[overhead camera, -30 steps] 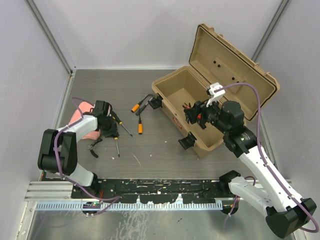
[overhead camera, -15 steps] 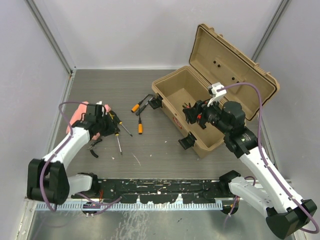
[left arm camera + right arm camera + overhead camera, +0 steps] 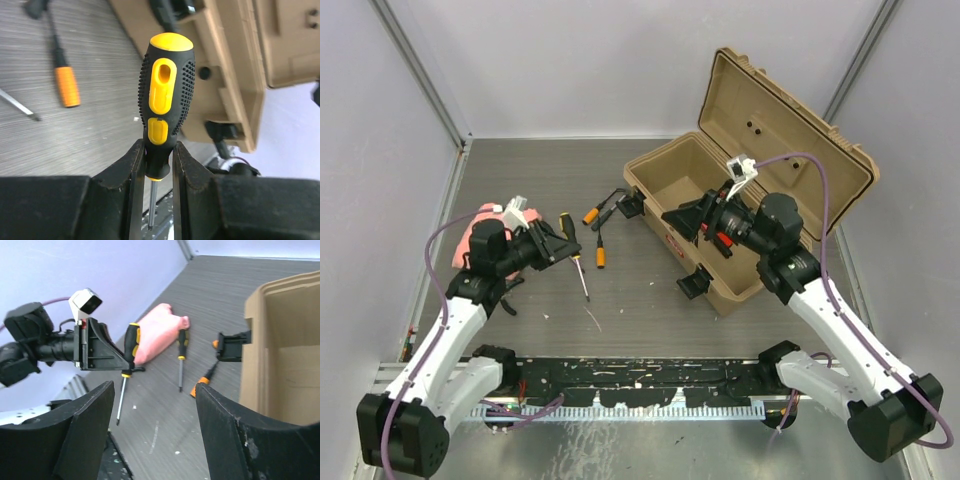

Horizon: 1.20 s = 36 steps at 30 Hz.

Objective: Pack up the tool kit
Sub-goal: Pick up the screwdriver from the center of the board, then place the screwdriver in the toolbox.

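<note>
Left gripper (image 3: 159, 152) pinches a screwdriver (image 3: 165, 90), shaft pointing 5 o'clock; case (image 3: 665, 153) lies at 3 o'clock. Right gripper (image 3: 154, 390) spread, empty.

Case (image 3: 660, 160) left half open from above; right jaws hang over front wall; orange-handled screwdrivers (image 3: 601, 256) strewn beside left end.

No text, number or brand mark can be read in any view. The only label visible is a small red label (image 3: 671, 241) on the front wall of the tan case (image 3: 780, 130), seen from above; its print is too small to make out. The black-and-yellow screwdriver (image 3: 162, 95), close up in the left wrist view, shows only yellow inlays and a dotted grip on its handle, with no legible lettering.
</note>
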Each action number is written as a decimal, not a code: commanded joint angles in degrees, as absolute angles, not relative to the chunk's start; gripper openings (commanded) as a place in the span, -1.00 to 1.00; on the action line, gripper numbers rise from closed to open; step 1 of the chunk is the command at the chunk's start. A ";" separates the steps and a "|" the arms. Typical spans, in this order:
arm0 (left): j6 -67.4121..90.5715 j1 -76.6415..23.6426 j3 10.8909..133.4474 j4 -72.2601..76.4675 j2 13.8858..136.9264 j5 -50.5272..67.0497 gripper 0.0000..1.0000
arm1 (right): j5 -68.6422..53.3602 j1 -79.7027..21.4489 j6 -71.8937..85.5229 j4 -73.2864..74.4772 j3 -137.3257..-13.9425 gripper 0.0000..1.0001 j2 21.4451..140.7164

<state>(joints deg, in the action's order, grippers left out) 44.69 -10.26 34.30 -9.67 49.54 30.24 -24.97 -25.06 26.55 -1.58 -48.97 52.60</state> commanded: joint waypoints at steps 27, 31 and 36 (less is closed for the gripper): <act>55.79 -30.85 31.54 19.13 45.26 35.63 -1.00 | -26.56 -44.54 38.72 -20.34 -52.22 0.39 69.57; 56.04 -31.00 31.65 19.88 45.11 36.33 -1.00 | -27.27 -45.43 40.96 -23.68 -52.40 0.28 71.50; 55.99 -31.07 31.43 20.28 45.04 36.65 -1.00 | -25.64 -45.70 41.38 -24.54 -52.37 -0.19 72.15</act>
<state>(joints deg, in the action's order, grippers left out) 55.51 -30.74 30.15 14.61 46.37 35.09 -27.27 -45.23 39.72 -18.98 -50.85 72.69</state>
